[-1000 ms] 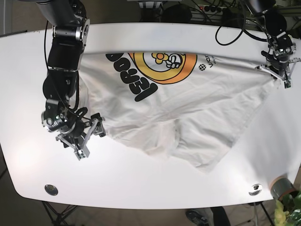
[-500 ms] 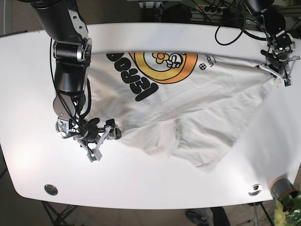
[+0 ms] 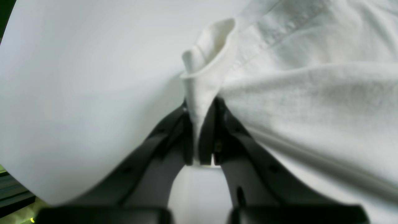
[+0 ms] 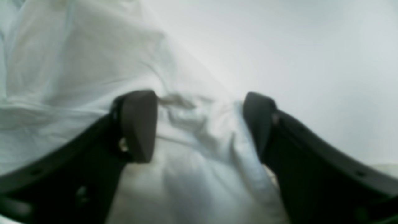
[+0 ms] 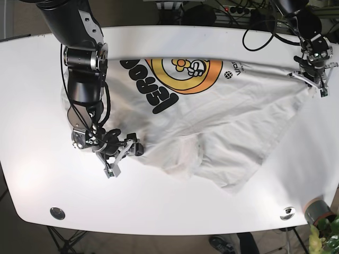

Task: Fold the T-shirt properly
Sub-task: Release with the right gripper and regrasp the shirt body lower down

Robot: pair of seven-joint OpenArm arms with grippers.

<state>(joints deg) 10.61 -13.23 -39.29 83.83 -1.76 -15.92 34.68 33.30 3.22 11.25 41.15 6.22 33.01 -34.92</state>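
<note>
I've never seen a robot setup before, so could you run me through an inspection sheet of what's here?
Surface: white table, bare around the shirt.
Job's things: white T-shirt, spread and rumpled, orange print near the far edge.
Clutter: two metal discs at the near corners.
Grippers: left gripper shut on a shirt edge; right gripper open, fingers straddling a bunched edge.
Cables: black cables behind the table.
Surroundings: plant at the near corner.
</note>
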